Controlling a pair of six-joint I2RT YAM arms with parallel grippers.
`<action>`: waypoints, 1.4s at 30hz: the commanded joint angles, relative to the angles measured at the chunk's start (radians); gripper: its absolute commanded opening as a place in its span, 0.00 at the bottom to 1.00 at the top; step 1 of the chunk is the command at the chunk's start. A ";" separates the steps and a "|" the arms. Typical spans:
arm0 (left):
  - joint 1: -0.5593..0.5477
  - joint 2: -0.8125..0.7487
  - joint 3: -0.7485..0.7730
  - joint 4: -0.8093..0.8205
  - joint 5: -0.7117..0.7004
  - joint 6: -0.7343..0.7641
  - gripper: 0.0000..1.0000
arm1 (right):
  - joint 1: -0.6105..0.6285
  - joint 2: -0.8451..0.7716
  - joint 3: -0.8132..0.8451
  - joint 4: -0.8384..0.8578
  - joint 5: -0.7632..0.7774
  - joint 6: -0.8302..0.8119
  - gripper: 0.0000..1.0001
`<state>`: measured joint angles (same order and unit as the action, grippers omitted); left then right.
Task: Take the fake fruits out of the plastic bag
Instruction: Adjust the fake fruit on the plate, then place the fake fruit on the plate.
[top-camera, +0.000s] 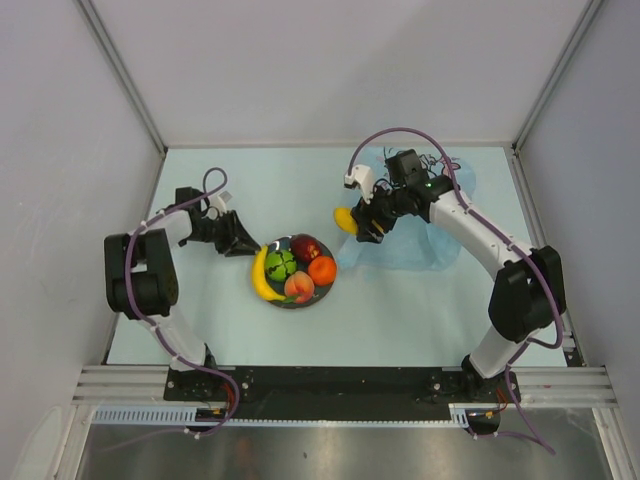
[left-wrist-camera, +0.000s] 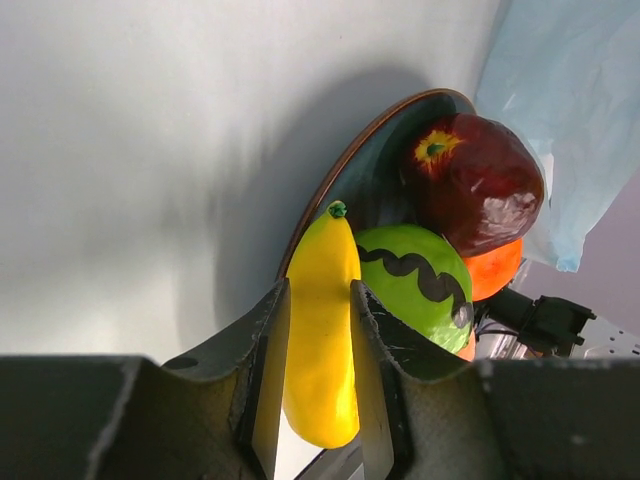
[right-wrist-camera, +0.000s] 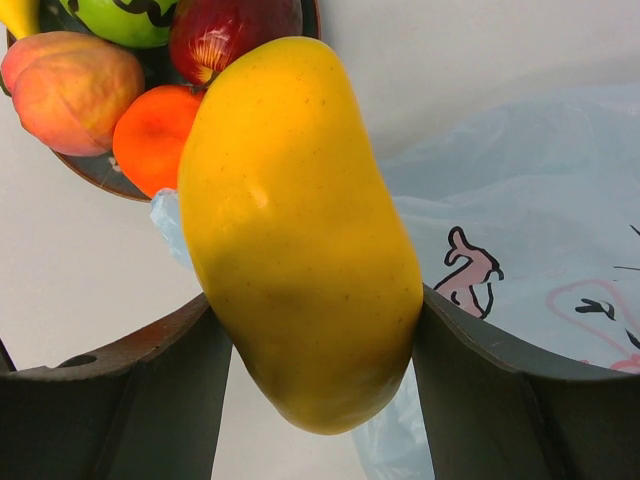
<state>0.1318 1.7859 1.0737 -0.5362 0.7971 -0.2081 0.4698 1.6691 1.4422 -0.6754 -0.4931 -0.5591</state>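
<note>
My right gripper (top-camera: 362, 226) (right-wrist-camera: 312, 300) is shut on the yellow-orange mango (top-camera: 346, 220) (right-wrist-camera: 300, 230). It holds the mango above the table between the light blue plastic bag (top-camera: 405, 245) (right-wrist-camera: 520, 200) and the dark plate (top-camera: 300, 305) (right-wrist-camera: 90, 170). On the plate lie the green fruit (top-camera: 280, 263) (left-wrist-camera: 410, 275), dark red apple (top-camera: 305, 247) (left-wrist-camera: 475, 180), orange (top-camera: 322, 270) (right-wrist-camera: 150, 135), peach (top-camera: 298, 287) (right-wrist-camera: 70, 85) and banana (top-camera: 262, 278) (left-wrist-camera: 320, 350). My left gripper (top-camera: 245, 245) (left-wrist-camera: 320, 285) is at the plate's left rim. Its narrow jaws fit tight against the banana's far end.
The bag lies flat and crumpled at the right back of the table, under my right arm. Grey walls close in the table on the left, back and right. The arm bases stand at the near edge.
</note>
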 joint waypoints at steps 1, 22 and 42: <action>-0.017 0.003 0.025 0.007 0.016 0.024 0.35 | 0.006 0.006 0.015 0.017 0.007 -0.015 0.51; 0.089 -0.074 0.206 -0.056 -0.066 0.092 0.58 | 0.133 0.001 0.106 -0.062 -0.061 -0.088 0.48; 0.091 -0.594 -0.063 0.016 0.142 -0.037 0.63 | 0.403 0.273 0.356 -0.294 0.204 -0.381 0.47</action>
<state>0.2249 1.2842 1.0443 -0.5549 0.8780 -0.2039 0.8482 1.8938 1.7557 -0.8856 -0.3744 -0.8742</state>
